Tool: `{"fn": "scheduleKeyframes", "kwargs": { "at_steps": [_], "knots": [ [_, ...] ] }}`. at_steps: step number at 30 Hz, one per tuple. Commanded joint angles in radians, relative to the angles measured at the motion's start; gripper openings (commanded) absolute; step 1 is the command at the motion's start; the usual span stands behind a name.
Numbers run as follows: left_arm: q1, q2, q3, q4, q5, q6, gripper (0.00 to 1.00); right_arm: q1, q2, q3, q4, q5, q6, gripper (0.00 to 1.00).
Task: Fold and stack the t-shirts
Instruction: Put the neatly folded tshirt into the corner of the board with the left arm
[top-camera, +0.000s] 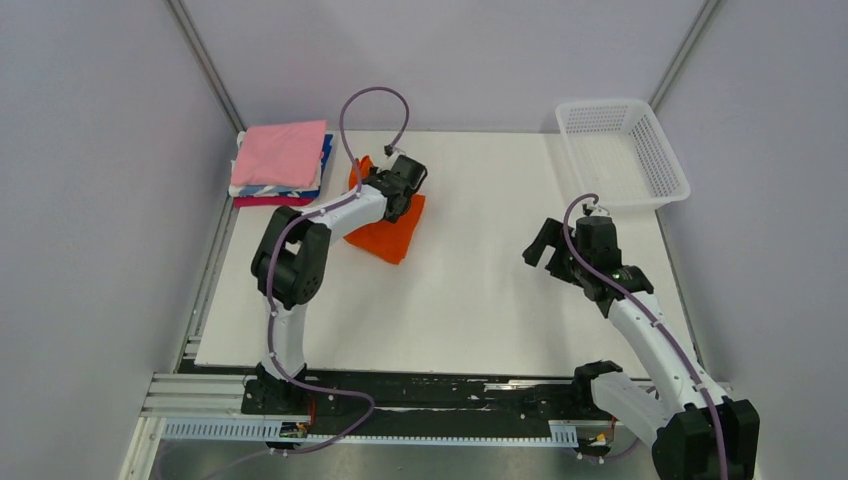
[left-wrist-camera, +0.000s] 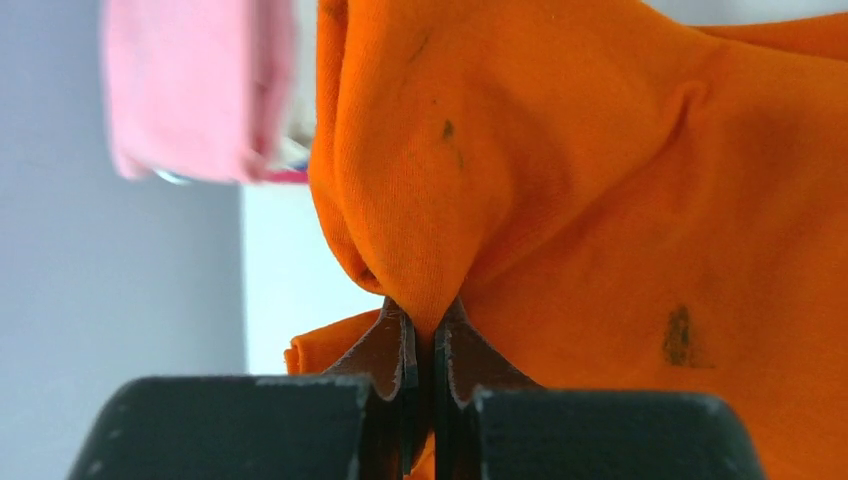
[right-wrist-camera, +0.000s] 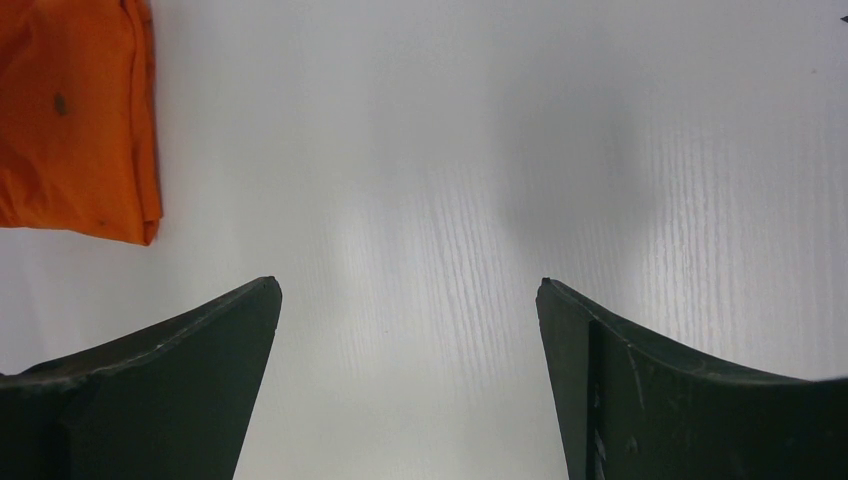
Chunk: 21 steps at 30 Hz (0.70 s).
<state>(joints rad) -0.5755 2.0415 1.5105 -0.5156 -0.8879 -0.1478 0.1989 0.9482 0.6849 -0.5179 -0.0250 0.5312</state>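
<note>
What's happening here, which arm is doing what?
The left hand is pinched shut on a fold of the orange shirt. The shirt is folded and being lifted off the table, just right of the stack of folded shirts, which has a pink one on top. The right hand hangs open over bare table, holding nothing. The white basket sits at the far right corner.

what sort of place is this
Probably a robot lab cell: left arm and right arm bolted to a rail at a white table, grey walls enclosing it, folded t-shirts stacked in a corner.
</note>
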Motion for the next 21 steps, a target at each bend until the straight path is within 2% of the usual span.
{"fn": "scheduleKeyframes", "kwargs": {
  "at_steps": [1, 11, 14, 21],
  "knots": [
    [0.081, -0.113, 0.002, 0.268, -0.090, 0.388, 0.00, -0.018, -0.010, 0.001, 0.020, 0.062, -0.019, 1.00],
    [0.238, -0.169, 0.127, 0.341, 0.043, 0.583, 0.00, -0.054, 0.039, 0.010, 0.026, 0.057, -0.028, 1.00],
    [0.260, -0.182, 0.151, 0.346, 0.096, 0.607, 0.00, -0.056, 0.049, 0.007, 0.034, 0.044, -0.033, 1.00],
    [0.279, -0.185, 0.253, 0.294, 0.123, 0.659, 0.00, -0.062, 0.054, 0.008, 0.035, 0.043, -0.037, 1.00]
  ]
}}
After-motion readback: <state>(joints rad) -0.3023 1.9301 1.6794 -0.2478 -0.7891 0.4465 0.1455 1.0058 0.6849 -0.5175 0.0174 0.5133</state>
